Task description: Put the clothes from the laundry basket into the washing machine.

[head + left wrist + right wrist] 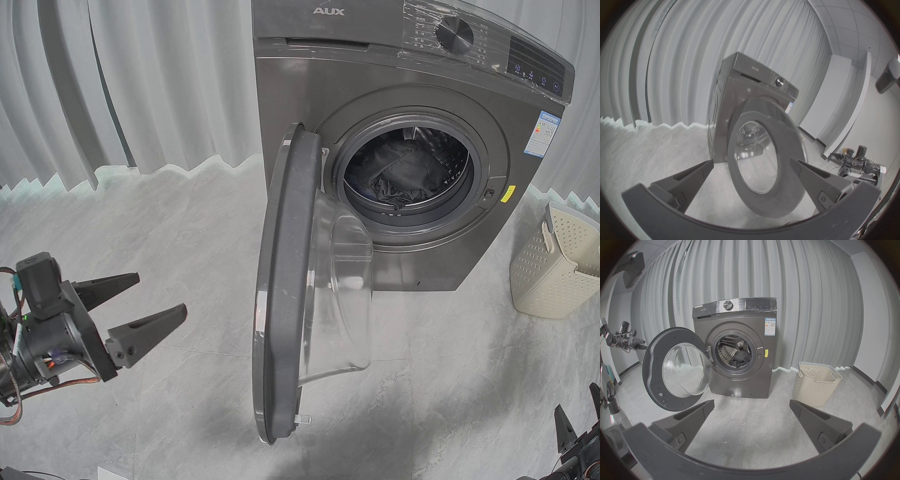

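The washing machine [400,187] stood on the pale grey floor [156,237] in front of a white pleated curtain [156,81], its round door [284,281] swung wide open on the hinge at the robot's left side of the drum opening, so that in the head view the door was seen nearly edge-on with its clear bowl bulging toward the machine. Dark clothes [403,172] lay bunched inside the drum, low and toward the back, behind the grey rubber seal. The cream laundry basket [556,269] sat upright on the floor just beside the machine on the robot's right, near its front corner but not touching it (the perforated walls and the rim handle showed plainly in the right wrist view). The left gripper [161,291] hung above the floor to the left of the open door, well apart from it, fingers spread wide and pinching nothing; from its wrist camera the outer face of the door and its glass window sat between the two fingers. The right gripper [751,402] was low at the robot's right, well back from both machine and basket, its fingers likewise spread wide with nothing between them but bare floor.
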